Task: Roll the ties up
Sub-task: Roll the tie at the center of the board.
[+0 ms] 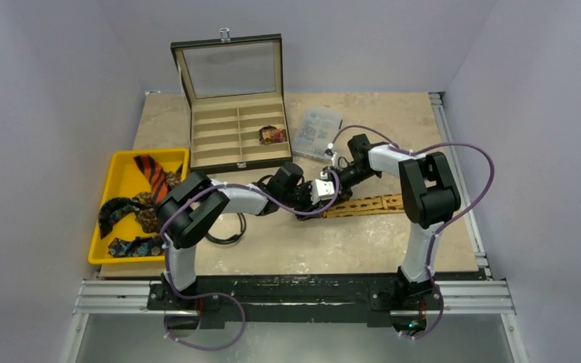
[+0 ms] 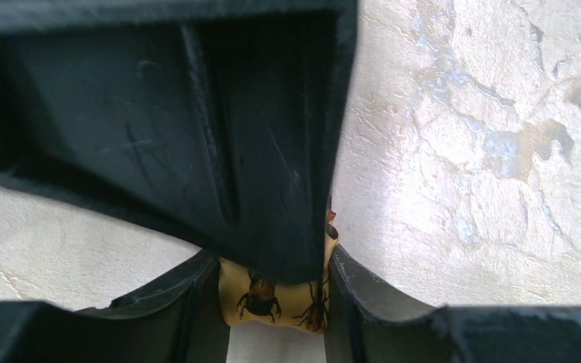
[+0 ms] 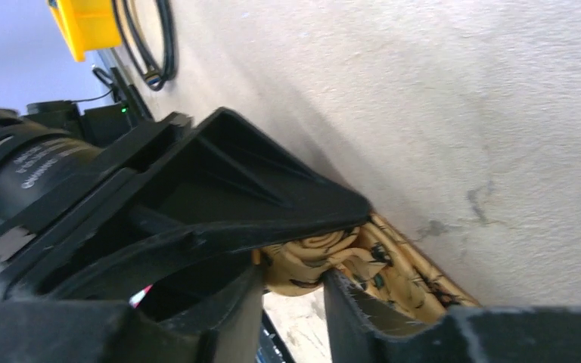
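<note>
The tan-gold tie (image 1: 367, 204) with dark beetle spots lies flat on the table, its left end wound into a small roll (image 3: 306, 261). Both grippers meet at that roll. My left gripper (image 2: 274, 281) is shut on it, and the tan fabric (image 2: 295, 295) fills the gap between its fingers (image 2: 363, 302). My right gripper (image 3: 295, 271) is closed across the same roll from the other side, and its finger covers much of the left wrist view. More ties, one orange with black stripes (image 1: 151, 172), lie in the yellow tray (image 1: 121, 162).
An open compartment box (image 1: 234, 125) with a rolled tie (image 1: 272, 134) in one cell stands at the back. A clear plastic packet (image 1: 319, 130) lies to its right. A black cable loop (image 1: 227, 227) rests under the left arm.
</note>
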`<act>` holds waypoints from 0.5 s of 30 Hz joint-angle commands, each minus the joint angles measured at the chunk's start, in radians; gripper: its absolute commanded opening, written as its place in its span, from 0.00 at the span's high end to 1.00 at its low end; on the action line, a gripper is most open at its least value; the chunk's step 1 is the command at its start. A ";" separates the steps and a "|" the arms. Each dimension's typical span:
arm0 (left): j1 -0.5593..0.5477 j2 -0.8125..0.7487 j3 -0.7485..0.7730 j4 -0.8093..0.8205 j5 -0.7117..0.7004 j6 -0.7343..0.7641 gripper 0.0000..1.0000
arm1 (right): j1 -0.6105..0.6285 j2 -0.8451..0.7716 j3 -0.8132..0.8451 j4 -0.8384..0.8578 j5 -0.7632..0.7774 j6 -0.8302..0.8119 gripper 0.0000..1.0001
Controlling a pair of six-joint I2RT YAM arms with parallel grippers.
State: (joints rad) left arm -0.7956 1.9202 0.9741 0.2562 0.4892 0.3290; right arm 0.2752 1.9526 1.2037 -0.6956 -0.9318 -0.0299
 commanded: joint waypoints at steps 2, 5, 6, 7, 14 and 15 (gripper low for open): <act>0.004 0.049 -0.002 -0.175 -0.082 -0.009 0.91 | -0.003 0.046 0.026 0.026 0.040 -0.001 0.85; 0.005 0.045 0.000 -0.175 -0.076 -0.015 0.91 | -0.009 0.071 0.038 0.001 0.098 -0.031 1.00; 0.005 0.045 0.000 -0.176 -0.074 -0.016 0.90 | -0.011 0.079 0.039 -0.007 0.111 -0.044 1.00; 0.005 0.043 0.000 -0.173 -0.071 -0.016 0.88 | -0.012 0.085 0.039 -0.011 0.131 -0.051 1.00; 0.029 0.014 -0.025 -0.018 0.020 -0.061 0.54 | -0.027 0.128 0.021 -0.002 0.256 -0.075 1.00; 0.036 0.010 -0.033 0.024 0.039 -0.069 0.51 | -0.033 0.136 0.017 -0.002 0.266 -0.077 1.00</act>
State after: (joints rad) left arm -0.7937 1.9205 0.9833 0.2466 0.4980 0.3119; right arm 0.2607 2.0190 1.2350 -0.7361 -0.9073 -0.0349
